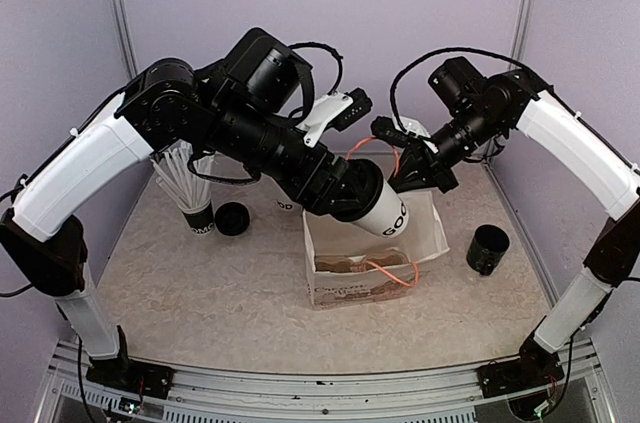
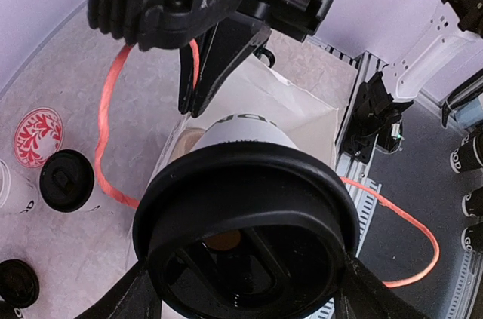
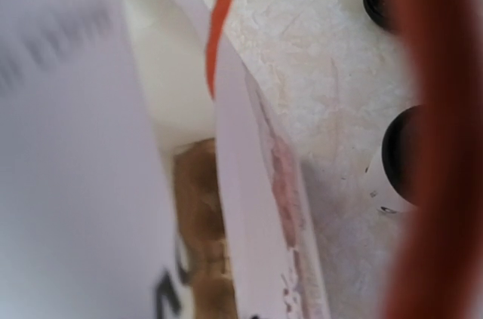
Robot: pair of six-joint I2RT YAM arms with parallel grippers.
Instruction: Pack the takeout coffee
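My left gripper [image 1: 362,198] is shut on a white takeout coffee cup [image 1: 385,211] with a black lid [image 2: 245,206]. It holds the cup tilted, base first, over the mouth of a white paper bag [image 1: 425,233]. A finger [image 2: 128,300] stands at each side of the lid. My right gripper [image 1: 412,171] is shut on the bag's far rim beside the orange handle [image 2: 106,123] and holds the bag open. Brown card shows in the bag's bottom [image 3: 200,213]. A second black-lidded cup [image 1: 232,218] stands on the table to the left.
A cup of white straws [image 1: 190,193] stands at the back left beside the second cup. A black cylindrical pot [image 1: 487,248] sits right of the bag. A white round thing with a red pattern [image 2: 38,136] lies near the bag's left side. Purple walls close in the table.
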